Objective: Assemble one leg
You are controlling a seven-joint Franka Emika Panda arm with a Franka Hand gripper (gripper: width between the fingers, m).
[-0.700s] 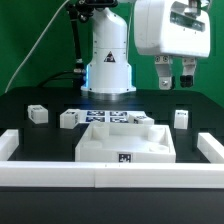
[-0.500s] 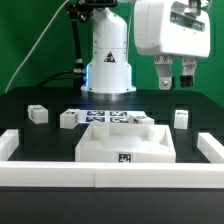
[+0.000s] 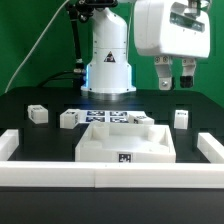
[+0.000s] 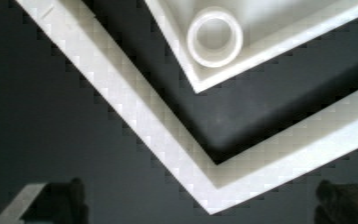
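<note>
My gripper [image 3: 175,82] hangs spread and empty, at about twelve o'clock above the leg [image 3: 181,119]. The leg stands at two o'clock of the large white tray [image 3: 125,150]. If I descend off-centre, I judge one finger could topple it.

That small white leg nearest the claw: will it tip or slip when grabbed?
The leg looks like rigid plastic, so probably stiff and light. Standing taller than wide, it might tip if nudged sideways. Its flat sides should suit the open claw.
</note>
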